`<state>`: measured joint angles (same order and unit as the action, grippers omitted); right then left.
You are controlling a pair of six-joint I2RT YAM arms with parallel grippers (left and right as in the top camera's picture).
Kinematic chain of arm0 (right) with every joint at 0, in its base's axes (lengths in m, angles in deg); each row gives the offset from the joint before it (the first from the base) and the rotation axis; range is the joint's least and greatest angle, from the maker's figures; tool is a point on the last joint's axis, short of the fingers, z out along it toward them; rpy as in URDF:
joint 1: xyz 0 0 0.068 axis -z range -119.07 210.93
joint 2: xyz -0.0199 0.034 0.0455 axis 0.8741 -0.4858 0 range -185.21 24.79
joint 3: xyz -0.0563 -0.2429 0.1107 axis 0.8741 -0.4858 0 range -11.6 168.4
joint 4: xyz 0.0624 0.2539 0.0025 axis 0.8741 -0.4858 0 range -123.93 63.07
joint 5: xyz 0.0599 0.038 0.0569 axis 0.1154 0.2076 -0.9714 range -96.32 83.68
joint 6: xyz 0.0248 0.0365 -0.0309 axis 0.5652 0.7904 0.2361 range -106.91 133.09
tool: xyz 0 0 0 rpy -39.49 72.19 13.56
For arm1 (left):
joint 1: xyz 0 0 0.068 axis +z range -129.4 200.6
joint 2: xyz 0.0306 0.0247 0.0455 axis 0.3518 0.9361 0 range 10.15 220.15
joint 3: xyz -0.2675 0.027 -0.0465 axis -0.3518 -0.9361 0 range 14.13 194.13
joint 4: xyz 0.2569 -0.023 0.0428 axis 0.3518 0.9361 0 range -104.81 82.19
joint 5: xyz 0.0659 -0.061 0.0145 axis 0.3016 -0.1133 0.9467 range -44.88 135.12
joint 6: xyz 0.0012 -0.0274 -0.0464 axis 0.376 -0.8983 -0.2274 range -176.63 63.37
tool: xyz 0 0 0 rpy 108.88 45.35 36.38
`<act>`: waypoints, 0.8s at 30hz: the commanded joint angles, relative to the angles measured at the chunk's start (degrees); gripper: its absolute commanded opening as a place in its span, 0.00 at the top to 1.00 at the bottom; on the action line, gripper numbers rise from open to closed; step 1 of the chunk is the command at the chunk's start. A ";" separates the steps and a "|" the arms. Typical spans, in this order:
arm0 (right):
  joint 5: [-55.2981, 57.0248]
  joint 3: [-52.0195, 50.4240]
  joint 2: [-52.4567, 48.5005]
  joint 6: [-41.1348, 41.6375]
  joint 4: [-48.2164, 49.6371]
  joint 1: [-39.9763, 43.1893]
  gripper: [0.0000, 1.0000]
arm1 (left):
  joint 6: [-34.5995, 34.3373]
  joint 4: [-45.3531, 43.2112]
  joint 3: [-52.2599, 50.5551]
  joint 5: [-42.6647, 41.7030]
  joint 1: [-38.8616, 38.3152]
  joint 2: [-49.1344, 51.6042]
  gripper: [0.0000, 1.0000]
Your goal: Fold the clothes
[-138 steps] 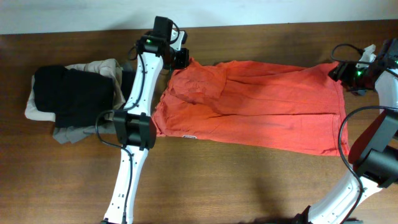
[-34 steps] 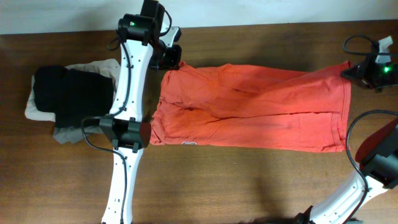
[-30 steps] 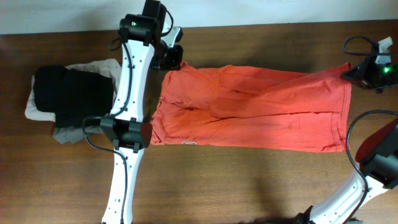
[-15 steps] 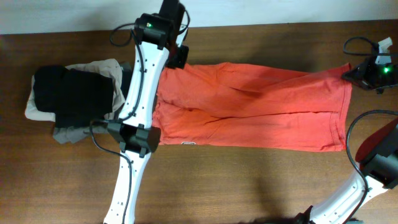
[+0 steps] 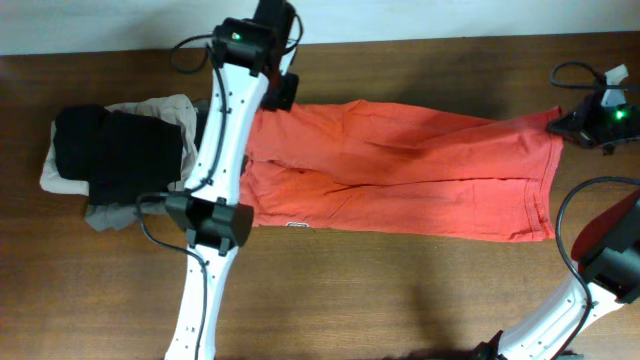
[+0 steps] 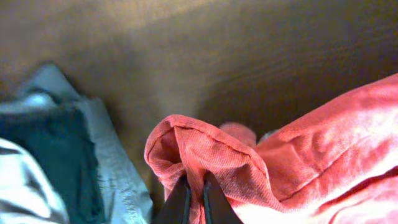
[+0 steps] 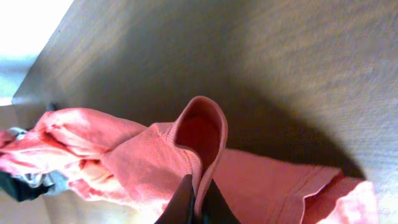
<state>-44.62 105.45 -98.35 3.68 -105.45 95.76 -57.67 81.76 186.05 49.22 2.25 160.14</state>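
Left gripper (image 5: 283, 95) shifting rightward since second ago, clamping tight on T-shirt (image 5: 400, 170) corner; right gripper (image 5: 562, 120) clamping tight on opposite corner, edge seemingly lifting.

The T-shirt (image 5: 400, 170) lies across the table (image 5: 400, 290), folded garments (image 5: 110, 155) beside its left end.

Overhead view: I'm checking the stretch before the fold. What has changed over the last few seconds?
The right gripper drew its corner of the T-shirt outward, and the left gripper shifted slightly along the far edge; the bunched fold near the left end flattened and the cloth lies longer. Both grippers stay shut on the far corners; the folded pile has not moved.
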 commanded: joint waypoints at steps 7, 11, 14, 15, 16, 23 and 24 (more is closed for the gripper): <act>7.67 0.48 0.94 4.37 -7.98 -3.87 0.96 | 2.45 0.15 -10.99 -14.80 2.32 -1.07 0.93; 15.17 0.48 0.94 7.41 -9.81 -4.85 0.96 | 2.75 0.15 -14.49 -18.12 2.34 -1.09 0.92; 16.55 0.48 0.94 7.34 -10.73 -5.27 0.95 | 2.86 0.17 -17.84 -18.29 2.32 -1.25 0.92; 16.63 0.44 0.94 7.34 -11.17 -5.25 0.95 | 2.86 0.15 -18.69 -18.29 2.34 -1.42 0.93; 17.07 0.22 0.94 7.34 -11.39 -5.25 0.95 | 2.86 0.17 -19.34 -18.29 2.34 -1.62 0.92; 21.77 -3.04 0.94 8.41 -11.72 -5.25 0.92 | 3.02 0.17 -24.30 -17.33 2.60 -5.55 0.91; 22.18 -3.50 0.94 8.41 -11.67 -5.25 0.92 | 3.32 0.17 -25.49 -16.63 2.67 -6.49 0.91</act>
<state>-25.58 103.97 -98.35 11.37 -116.97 90.78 -56.12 81.76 163.38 32.24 4.56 159.38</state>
